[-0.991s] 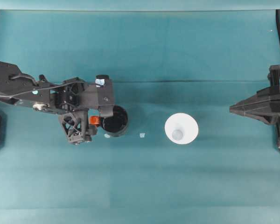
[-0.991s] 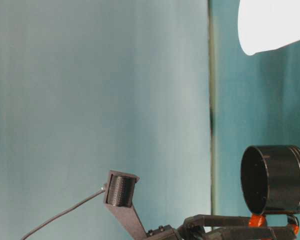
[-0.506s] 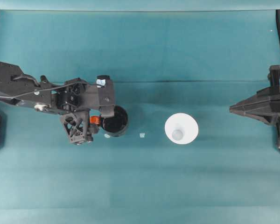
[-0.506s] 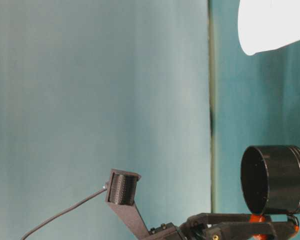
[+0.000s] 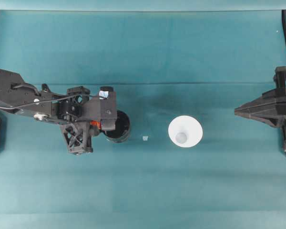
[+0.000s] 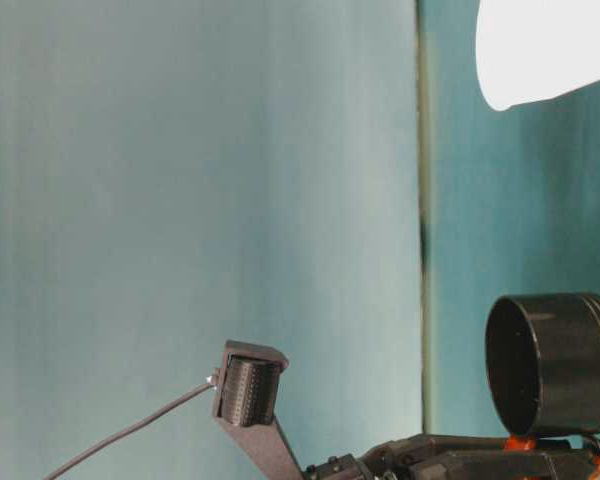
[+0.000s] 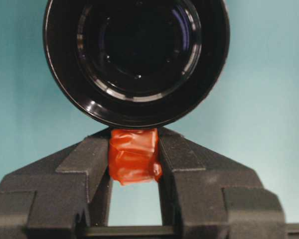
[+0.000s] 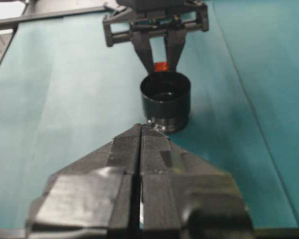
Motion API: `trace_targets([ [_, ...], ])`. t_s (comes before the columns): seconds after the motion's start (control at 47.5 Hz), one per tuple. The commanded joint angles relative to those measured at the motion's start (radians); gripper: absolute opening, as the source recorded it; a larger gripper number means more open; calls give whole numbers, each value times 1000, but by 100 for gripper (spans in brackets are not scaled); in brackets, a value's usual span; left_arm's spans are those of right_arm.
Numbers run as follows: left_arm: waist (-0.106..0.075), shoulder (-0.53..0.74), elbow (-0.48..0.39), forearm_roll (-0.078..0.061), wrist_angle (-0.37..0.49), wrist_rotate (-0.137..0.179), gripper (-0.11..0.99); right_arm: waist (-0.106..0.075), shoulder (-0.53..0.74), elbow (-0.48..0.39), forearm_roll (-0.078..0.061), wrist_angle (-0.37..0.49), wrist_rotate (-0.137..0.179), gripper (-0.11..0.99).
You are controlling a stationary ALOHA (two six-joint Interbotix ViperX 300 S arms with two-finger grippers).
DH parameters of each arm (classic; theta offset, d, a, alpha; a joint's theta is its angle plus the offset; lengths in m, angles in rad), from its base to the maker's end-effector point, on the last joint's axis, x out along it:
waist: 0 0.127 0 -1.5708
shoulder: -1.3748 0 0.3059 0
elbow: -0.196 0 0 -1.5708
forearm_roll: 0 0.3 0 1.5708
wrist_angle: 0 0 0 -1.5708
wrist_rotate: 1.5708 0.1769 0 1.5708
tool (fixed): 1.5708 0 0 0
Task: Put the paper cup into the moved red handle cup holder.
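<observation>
left hand (image 7: 134,164) now pinches the red handle cup holder (image 5: 117,126) by its tab; right hand (image 8: 140,130) stays pressed together.

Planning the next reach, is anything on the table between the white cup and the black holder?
Just one small pale scrap lies on the cloth between the cup and the holder. It is flat and low, so it likely won't block a carried cup.

We note even, diffuse light, soft faint shadows. Paper cup (image 6: 545,50) overexposed at table level. Glare rings on red handle cup holder (image 7: 136,59). Right gripper (image 8: 140,130) foreground blurred.
</observation>
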State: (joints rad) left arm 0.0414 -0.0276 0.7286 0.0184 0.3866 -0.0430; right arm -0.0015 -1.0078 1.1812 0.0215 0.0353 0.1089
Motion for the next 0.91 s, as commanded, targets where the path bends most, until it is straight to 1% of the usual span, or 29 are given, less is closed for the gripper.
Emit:
trace_targets([
  [0.0,-5,-5,-9,3,-5,0,27,0,5,-14,3,-5,6,-10],
  [0.021,-5,-6,-12,2,-3,0,27,0,5,-14,2,-5,6,-10],
  [0.042,-5,-9,-15,3,-2,0,26,0,5,-14,2,-5,6,-10],
  [0.084,-5,-12,-28,2,6,0,26,0,5,-14,3,-5,6,-10],
  [0.148,-5,-40,-57,2,32,0,26,0,5,-14,2,-5,6,-10],
  [0.169,-5,-49,-69,3,44,2,27,0,5,-14,3,-5,6,-10],
  [0.19,-5,-58,-81,2,60,2,26,0,5,-15,2,-5,6,-10],
  [0.295,-3,-98,-147,2,152,3,26,0,5,-14,3,-5,6,-10],
  [0.358,-3,-110,-172,3,204,5,26,0,5,-14,2,-5,6,-10],
  [0.379,-3,-114,-178,2,218,5,26,0,5,-14,2,-5,6,-10],
  [0.421,-5,-117,-190,2,241,5,26,0,5,-14,3,-5,6,-10],
  [0.443,-3,-118,-195,3,250,5,27,0,5,-14,3,-5,6,-10],
  [0.464,-5,-118,-198,2,259,3,26,0,5,-14,2,-5,6,-10],
  [0.485,-5,-118,-201,3,264,3,26,-2,5,-15,2,-5,6,-10],
  [0.59,-6,-115,-209,2,265,3,26,0,5,-14,3,-5,6,-10],
  [0.738,-5,-95,-232,3,227,5,26,0,5,-14,2,-5,6,-10],
  [0.885,-9,-29,-293,2,213,5,26,-2,5,-14,3,-5,6,-10],
])
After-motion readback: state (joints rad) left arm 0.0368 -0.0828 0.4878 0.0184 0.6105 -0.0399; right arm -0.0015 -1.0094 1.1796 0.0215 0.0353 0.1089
